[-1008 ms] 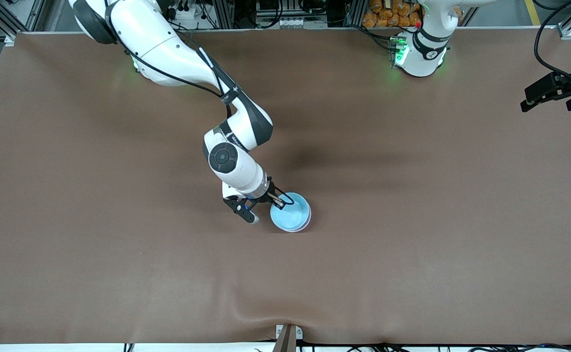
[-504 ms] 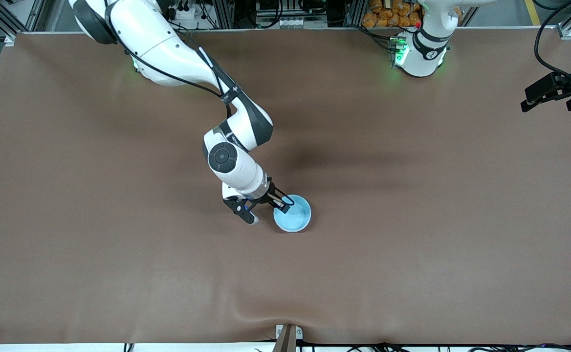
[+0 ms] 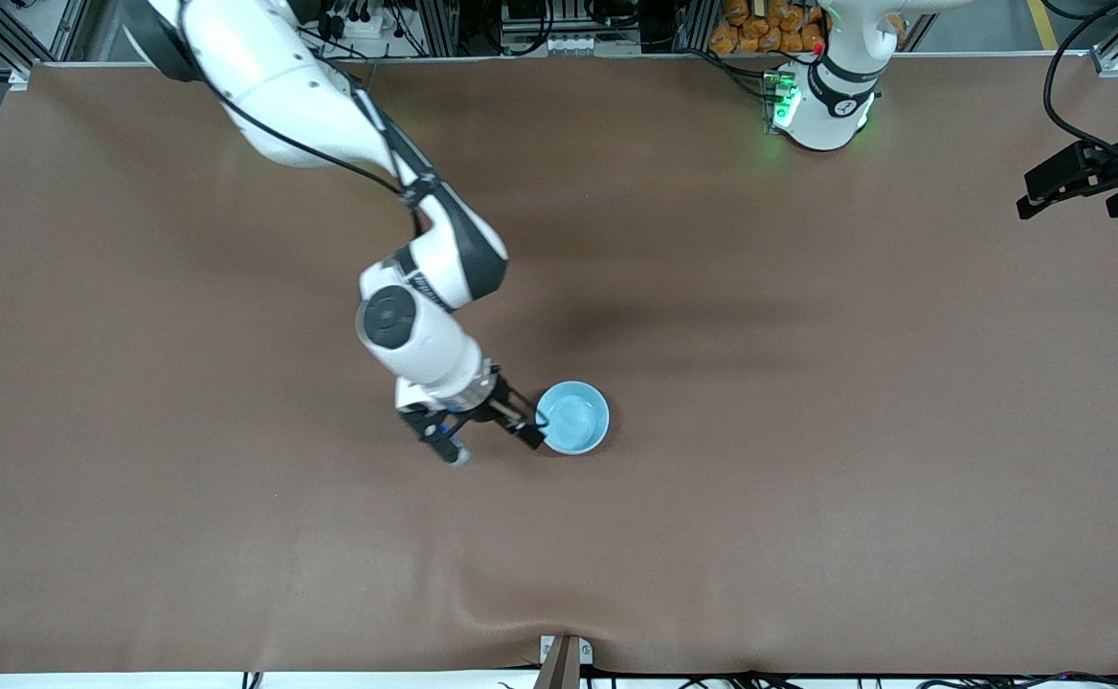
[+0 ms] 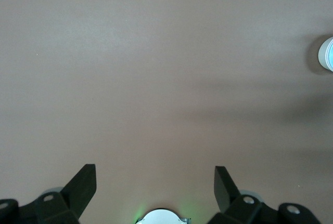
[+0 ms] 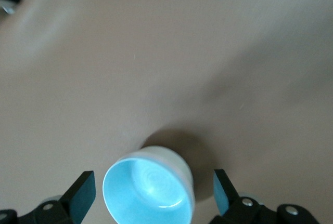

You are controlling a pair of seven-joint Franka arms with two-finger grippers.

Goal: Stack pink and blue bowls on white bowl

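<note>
A brown table (image 3: pixel 808 402) carries a single stack of bowls near its middle, and this stack serves as the landmark for the scene. The blue bowl (image 3: pixel 572 417) is the uppermost and sits upright with its glossy sky-blue inside facing up; in the right wrist view the same blue bowl (image 5: pixel 148 187) shows a pale outer wall beneath its rim, and whether that wall belongs to the pink bowl or the white bowl cannot be told, since both are hidden from above. The right arm reaches from its base down to the stack, and the right gripper (image 3: pixel 488 438) sits just beside the stack, toward the right arm's end of the table. Its fingers are spread wide and hold nothing; one fingertip (image 3: pixel 530 435) lies at the rim of the blue bowl, the other fingertip (image 3: pixel 451 450) stands clear of it. In the right wrist view the two dark fingers (image 5: pixel 82 190) flank the bowl with a gap on each side. The left arm waits, with the left gripper (image 3: pixel 1081 180) well apart from the stack at the left arm's end of the table, its fingers (image 4: pixel 83 185) likewise spread and empty.
</note>
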